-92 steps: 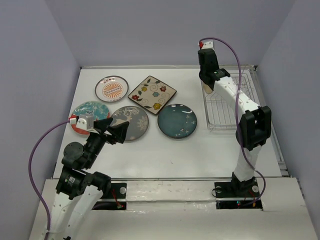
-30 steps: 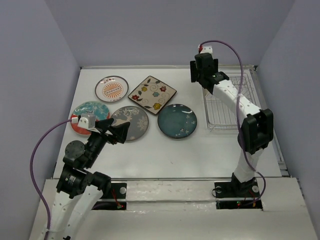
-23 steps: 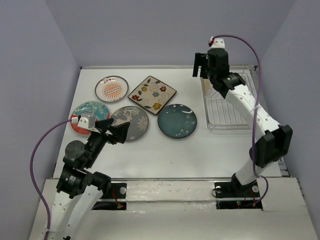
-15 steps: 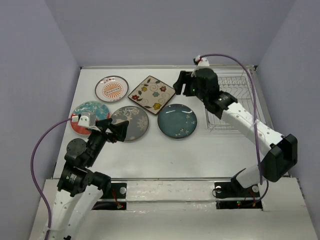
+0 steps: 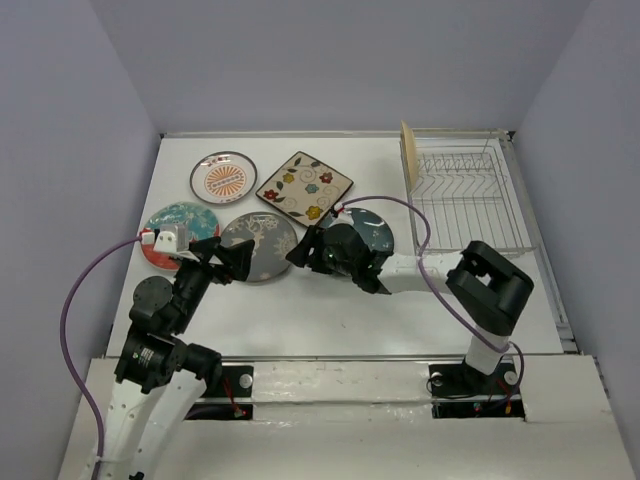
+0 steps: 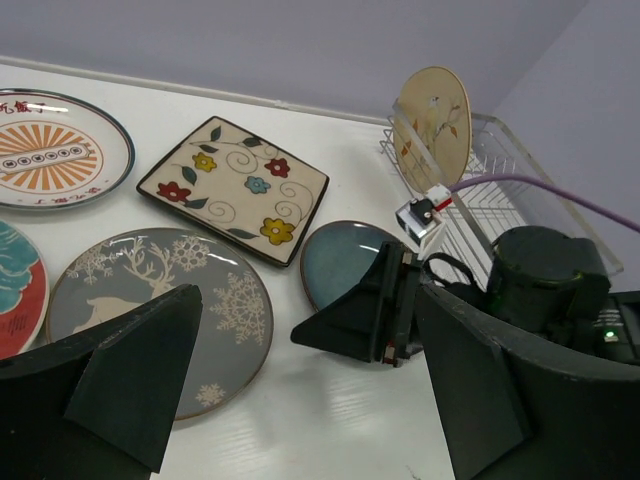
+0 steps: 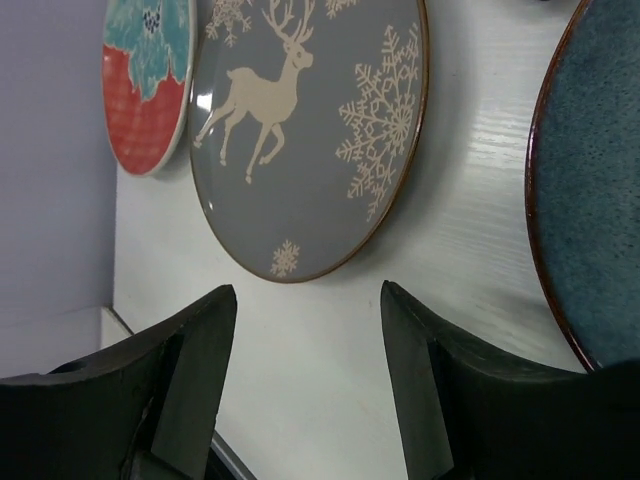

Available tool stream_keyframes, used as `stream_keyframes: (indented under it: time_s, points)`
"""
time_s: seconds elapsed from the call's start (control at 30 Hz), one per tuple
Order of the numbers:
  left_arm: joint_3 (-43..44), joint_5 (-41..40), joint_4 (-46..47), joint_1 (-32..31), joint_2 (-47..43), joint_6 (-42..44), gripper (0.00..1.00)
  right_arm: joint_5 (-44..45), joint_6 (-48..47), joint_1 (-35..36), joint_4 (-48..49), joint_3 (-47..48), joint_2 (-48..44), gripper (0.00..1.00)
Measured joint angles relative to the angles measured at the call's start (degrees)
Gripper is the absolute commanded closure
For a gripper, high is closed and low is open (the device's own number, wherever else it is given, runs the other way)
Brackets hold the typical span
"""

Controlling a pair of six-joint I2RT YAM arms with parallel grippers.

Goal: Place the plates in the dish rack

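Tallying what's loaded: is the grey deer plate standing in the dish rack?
No, the grey deer plate lies flat on the table; only the cream plate stands in the dish rack.

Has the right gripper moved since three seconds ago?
Yes. The right gripper swung left and nearer, away from the dish rack, and is now beside the grey plate.

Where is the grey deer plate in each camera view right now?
Top external: grey deer plate left of centre, in the near row.
Left wrist: the plate lies lower left.
Right wrist: the plate fills the upper centre.
Shared landmark: the teal-and-red plate beside it, in all three views.
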Motion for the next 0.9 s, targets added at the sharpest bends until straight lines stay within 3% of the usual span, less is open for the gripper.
stream_keyframes:
  time_s: [0.17,0.4,0.53,0.73,0.9]
  points:
    - [0.0,-0.1,0.0,0.0,0.0,0.0,0.01,2.7,9.7,0.1,9.1,-1.3,7.5,0.41]
    - [0.0,0.0,0.0,0.0,0.0,0.0,0.01,3.8,16.7,0.0,13.2,2.7,16.0,0.48]
    - [0.0,0.1,0.0,0.0,0.0,0.0,0.01,3.8,20.9,0.2,16.2,4.5,19.5,0.58]
    - [0.0,0.1,0.0,0.0,0.0,0.0,0.01,4.4,24.4,0.3,17.9,5.9,22.3,0.91]
    - [0.0,0.1,0.0,0.0,0.0,0.0,0.01,4.7,26.6,0.3,21.0,5.4,23.2,0.93]
